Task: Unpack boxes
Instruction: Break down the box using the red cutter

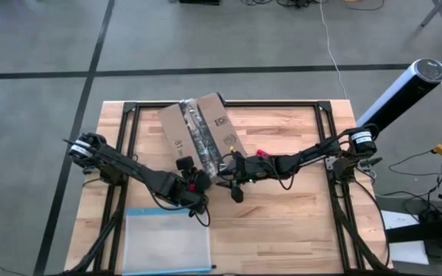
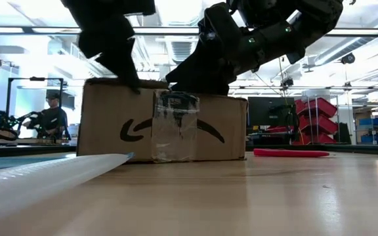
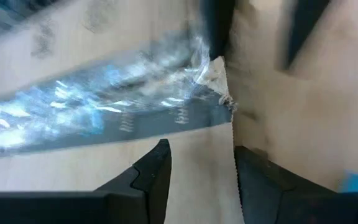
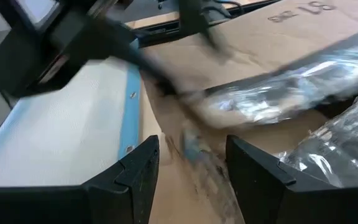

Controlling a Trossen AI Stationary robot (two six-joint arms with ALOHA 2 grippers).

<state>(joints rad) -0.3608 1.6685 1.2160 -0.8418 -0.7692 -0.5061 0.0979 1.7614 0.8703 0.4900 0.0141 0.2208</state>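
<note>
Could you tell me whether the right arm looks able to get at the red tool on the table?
Probably yes: the red tool lies on bare wood beside the right arm's tool, which is open over the box.

Lab/workshop: red bins, monitor, concrete floor.

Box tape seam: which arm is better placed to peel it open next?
Probably the left. Its open end effector sits right at the torn end of the tape on the box; the right end effector hovers beside it.
</note>
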